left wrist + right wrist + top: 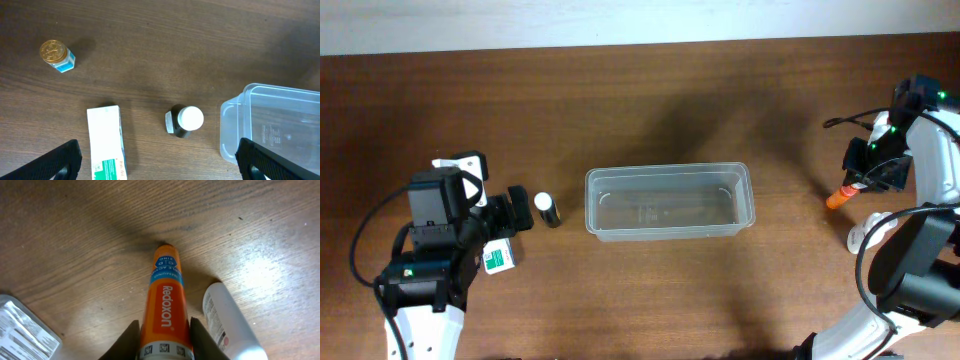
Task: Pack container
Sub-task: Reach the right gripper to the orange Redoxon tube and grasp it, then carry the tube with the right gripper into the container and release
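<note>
The clear container (670, 169) stands empty at the middle of the table; its left end shows in the left wrist view (227, 131). My left gripper (512, 216) is open and empty (162, 169), just left of the container. Ahead of it are a small dark bottle with a white cap (549, 208) (185, 121) and a white and green box (500, 257) (106, 142). My right gripper (861, 178) is shut (165, 342) on an orange Redoxon tube (840, 198) (165, 297), at the far right, its far end pointing down at the table.
A white bottle (227, 320) stands right beside the orange tube. The clear container's right end shows at the lower left of the right wrist view. A small gold-capped jar (56, 55) stands far left of the dark bottle.
</note>
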Robot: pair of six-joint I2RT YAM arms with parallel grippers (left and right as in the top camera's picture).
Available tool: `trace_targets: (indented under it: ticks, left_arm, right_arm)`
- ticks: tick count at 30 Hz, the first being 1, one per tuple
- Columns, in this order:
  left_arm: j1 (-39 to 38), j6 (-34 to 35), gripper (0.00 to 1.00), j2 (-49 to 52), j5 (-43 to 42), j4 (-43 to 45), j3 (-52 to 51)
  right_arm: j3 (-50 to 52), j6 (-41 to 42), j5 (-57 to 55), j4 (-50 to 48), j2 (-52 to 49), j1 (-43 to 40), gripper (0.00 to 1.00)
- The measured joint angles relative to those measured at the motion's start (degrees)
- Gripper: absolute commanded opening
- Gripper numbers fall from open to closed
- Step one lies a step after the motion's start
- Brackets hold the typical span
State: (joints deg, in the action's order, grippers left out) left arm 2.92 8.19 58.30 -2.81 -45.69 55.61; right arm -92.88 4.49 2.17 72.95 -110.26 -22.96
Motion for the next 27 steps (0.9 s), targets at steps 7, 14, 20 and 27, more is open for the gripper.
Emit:
trace_targets:
  ticks: [7, 14, 20, 27]
  left_arm:
    - [0.00, 0.00, 0.99, 0.00, 0.00, 0.00, 0.00]
    - [0.00, 0.00, 0.99, 0.00, 0.00, 0.02, 0.00]
    - [0.00, 0.00, 0.99, 0.00, 0.00, 0.02, 0.02]
    - [0.00, 0.00, 0.99, 0.00, 0.00, 0.04, 0.02]
  right_arm:
    - [-0.07, 0.00, -0.26, 0.48, 0.00, 0.17, 0.15]
    - [-2.16, -1.40, 0.07, 5.38, 2.58, 3.28, 0.15]
    - [-4.22, -3.96, 2.54, 8.63, 13.66, 11.28, 0.14]
    - [-5.44, -4.94, 3.98, 9.20, 25.14, 22.32, 0.14]
